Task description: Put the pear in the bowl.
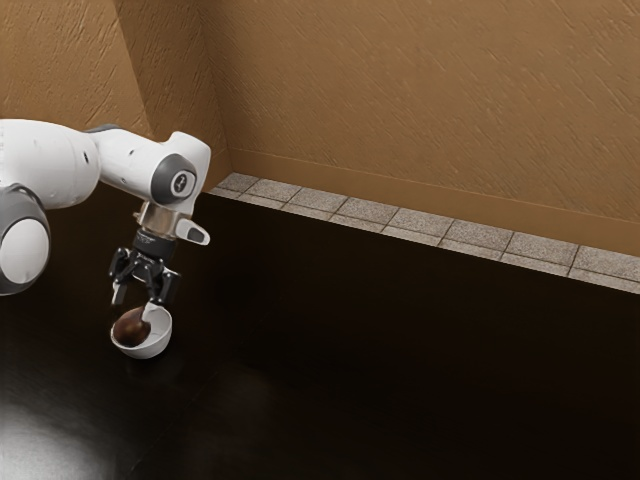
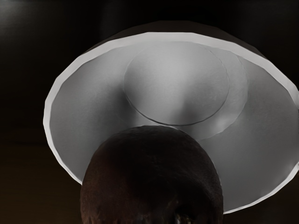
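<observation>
Pear (image 1: 129,328) inside the mouth of the white bowl (image 2: 149,36), right under the black gripper (image 1: 133,313), whether clasped or free impossible to tell: best to settle it gently toward the middle, ease off any grip, then rise straight, clear of the rim.

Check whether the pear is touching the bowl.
Cannot tell. In the exterior view the pear overlaps the bowl, but its underside is hidden; the wrist view shows it across the rim, with neither contact nor gap plain.
</observation>
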Available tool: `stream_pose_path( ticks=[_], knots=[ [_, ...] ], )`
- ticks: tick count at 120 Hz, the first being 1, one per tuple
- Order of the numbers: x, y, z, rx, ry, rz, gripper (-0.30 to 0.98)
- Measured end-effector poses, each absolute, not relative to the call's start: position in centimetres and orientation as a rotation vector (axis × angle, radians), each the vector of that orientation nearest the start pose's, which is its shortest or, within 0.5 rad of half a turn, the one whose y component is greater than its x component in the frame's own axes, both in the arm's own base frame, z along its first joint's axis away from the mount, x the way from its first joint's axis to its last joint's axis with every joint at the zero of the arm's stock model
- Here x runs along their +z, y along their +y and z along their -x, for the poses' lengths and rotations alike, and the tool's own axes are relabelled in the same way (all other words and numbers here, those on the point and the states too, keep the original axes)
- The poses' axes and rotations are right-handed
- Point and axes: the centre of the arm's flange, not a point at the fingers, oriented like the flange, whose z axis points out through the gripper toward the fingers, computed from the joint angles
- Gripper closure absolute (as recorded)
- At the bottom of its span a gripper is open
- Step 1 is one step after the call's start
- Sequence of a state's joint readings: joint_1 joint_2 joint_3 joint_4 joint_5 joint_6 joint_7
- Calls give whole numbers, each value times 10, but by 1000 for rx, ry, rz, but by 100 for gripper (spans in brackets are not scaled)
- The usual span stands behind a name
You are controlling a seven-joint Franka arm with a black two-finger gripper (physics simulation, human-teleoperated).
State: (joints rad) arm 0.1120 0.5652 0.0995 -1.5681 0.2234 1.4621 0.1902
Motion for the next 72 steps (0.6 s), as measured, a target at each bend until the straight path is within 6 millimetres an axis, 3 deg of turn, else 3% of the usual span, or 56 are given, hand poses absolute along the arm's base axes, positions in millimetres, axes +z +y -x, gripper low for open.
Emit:
stream_pose_path(
  ticks=[18, 24, 32, 38, 47, 54, 60, 72],
  knots=[
    [291, 143, -596, 1033, 70, 2825, 7],
    [308, 134, -600, 989, 93, 2838, 5],
    [359, 105, -605, 849, 144, 2886, 4],
    [413, 71, -603, 692, 212, 2928, 3],
    [506, 19, -588, 405, 327, 2993, 2],
    [559, -4, -570, 239, 378, 3040, 2],
    [582, -16, -558, 170, 406, 3067, 1],
    [589, -37, -550, 137, 455, 3091, 1]
  ],
)
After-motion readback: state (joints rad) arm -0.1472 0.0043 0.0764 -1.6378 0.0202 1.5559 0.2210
